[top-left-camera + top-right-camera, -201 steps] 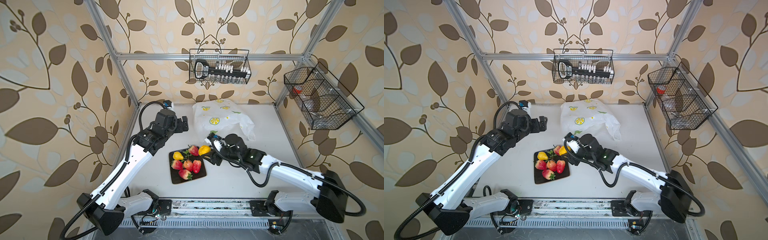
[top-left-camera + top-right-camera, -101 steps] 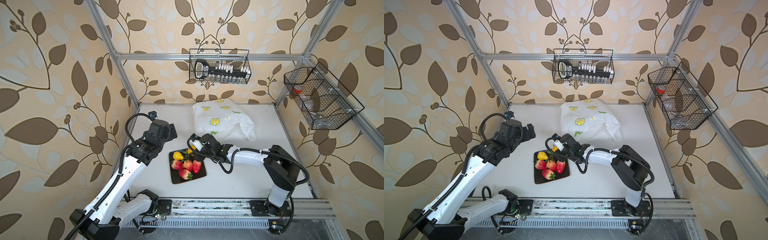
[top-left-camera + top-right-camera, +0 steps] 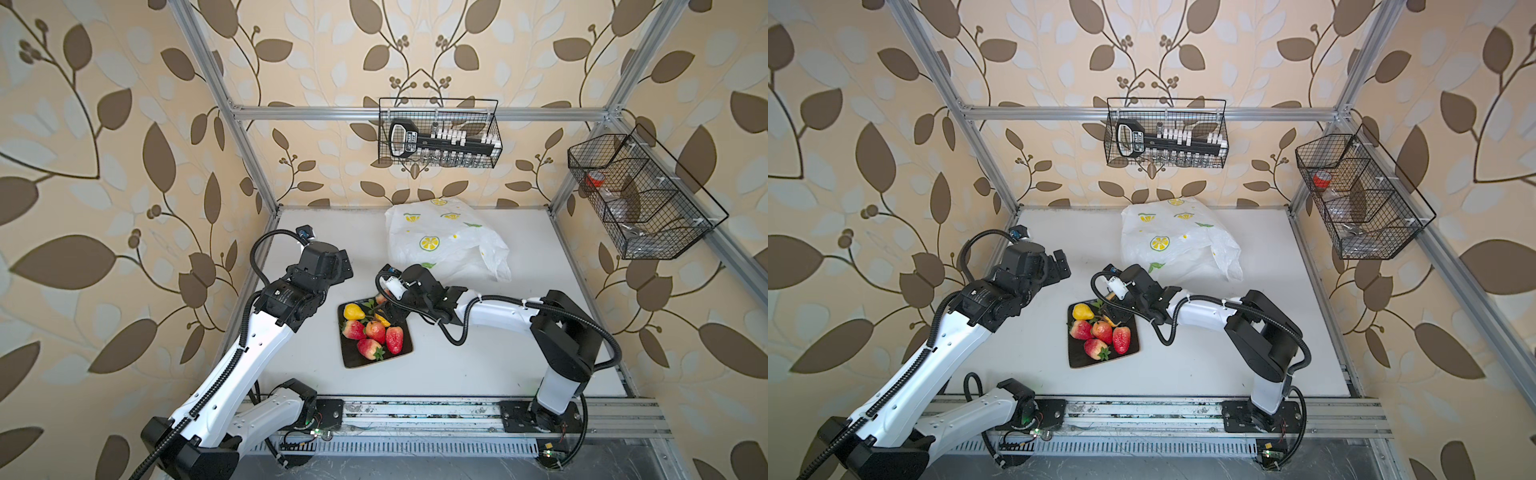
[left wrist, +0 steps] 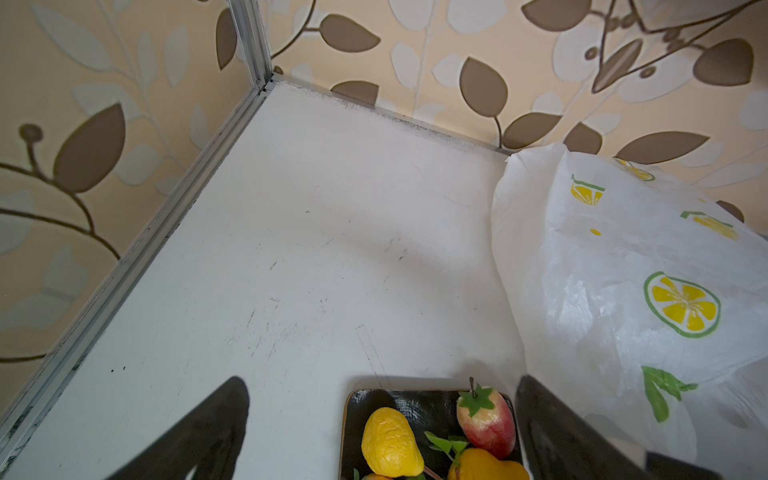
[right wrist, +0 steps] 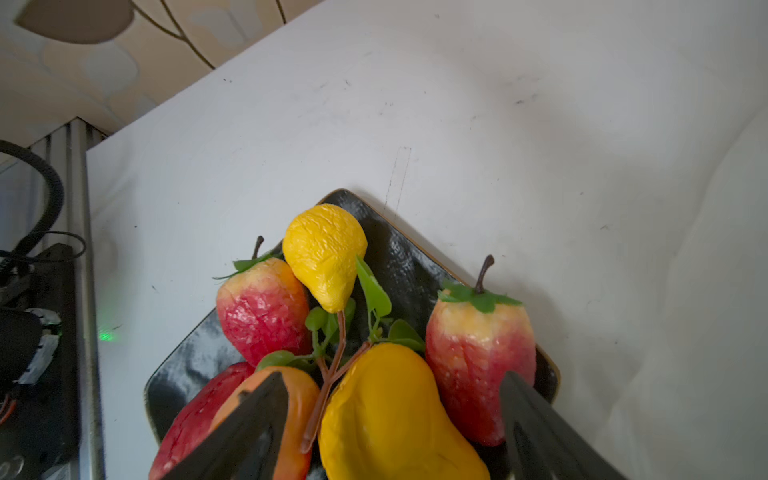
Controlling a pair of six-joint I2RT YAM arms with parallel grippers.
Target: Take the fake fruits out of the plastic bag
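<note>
While its jaws stand apart, right gripper (image 5: 390, 374) straddles a pear (image 5: 386, 415) on the black tray (image 5: 399, 253).
Best lifted straight up, clear of stems (image 5: 328, 374); left gripper (image 4: 382, 379) jaws wide; plastic bag (image 3: 449, 249) upper centre.

Site: robot lab test cell | Signs: metal frame (image 3: 311, 112) carried leaf-print wall panels (image 3: 104, 208); two arms (image 3: 498, 316) were mounted on a rail (image 3: 415, 417) beside a white bench (image 3: 457, 365); wire baskets (image 3: 438, 160) hung.
</note>
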